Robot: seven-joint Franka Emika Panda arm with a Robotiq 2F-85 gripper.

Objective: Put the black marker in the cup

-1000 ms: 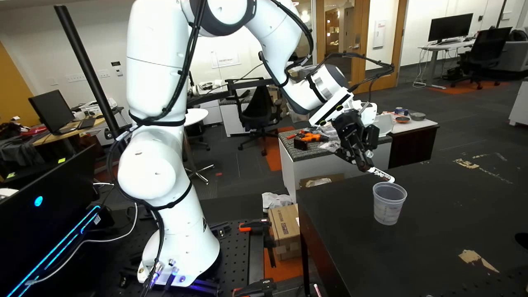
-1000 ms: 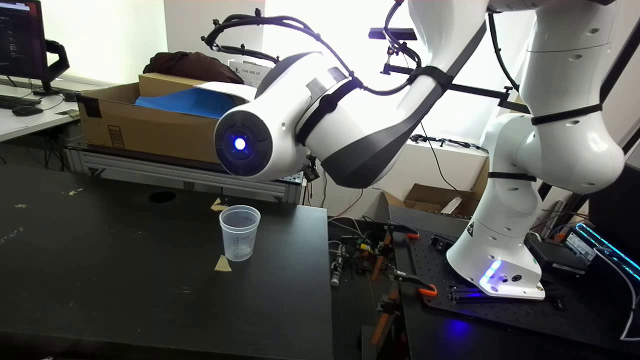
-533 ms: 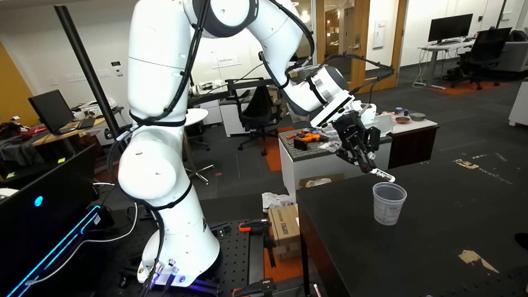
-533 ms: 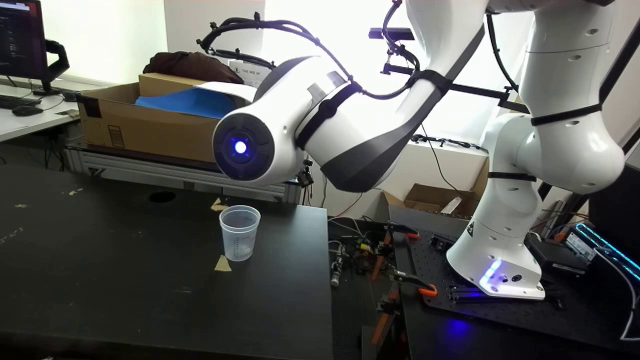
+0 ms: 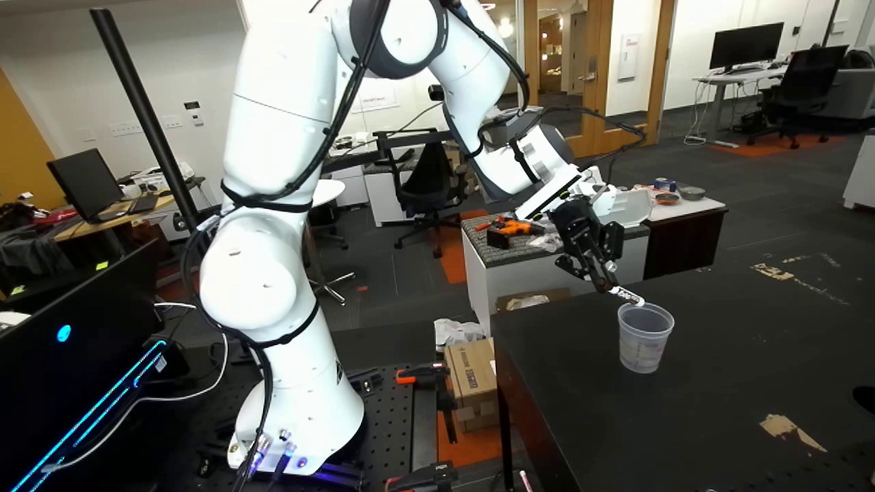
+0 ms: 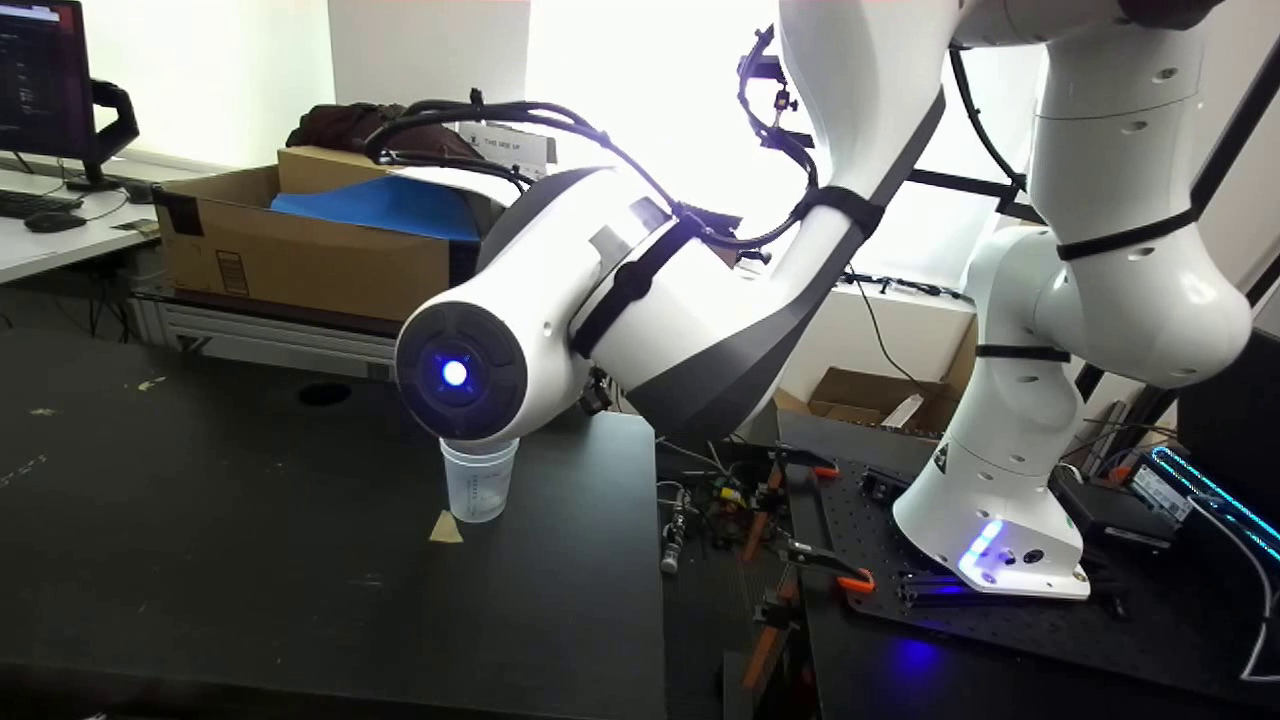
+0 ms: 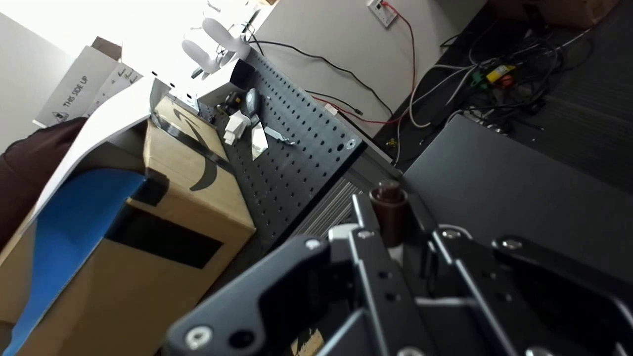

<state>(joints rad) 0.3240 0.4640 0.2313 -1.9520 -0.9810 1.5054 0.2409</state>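
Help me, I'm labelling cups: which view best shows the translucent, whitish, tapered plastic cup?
An exterior view, where the cup shows open mouth and side down to the base. In an exterior view, the rounded white robot arm hides the mouth, not the side. Wrist view: no cup discernible.

Dark carpet [image 5: 745, 184] lies below pale walls [image 5: 178, 55]; a wood-framed door [image 5: 596, 55] beyond.

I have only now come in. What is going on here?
A white robot arm holds a slim marker, white-barrelled with a dark end, in its black gripper. The marker slants down, its white tip close to the rim of a translucent, tapered plastic cup standing upright on a black table. It is not released yet; contact is unclear.
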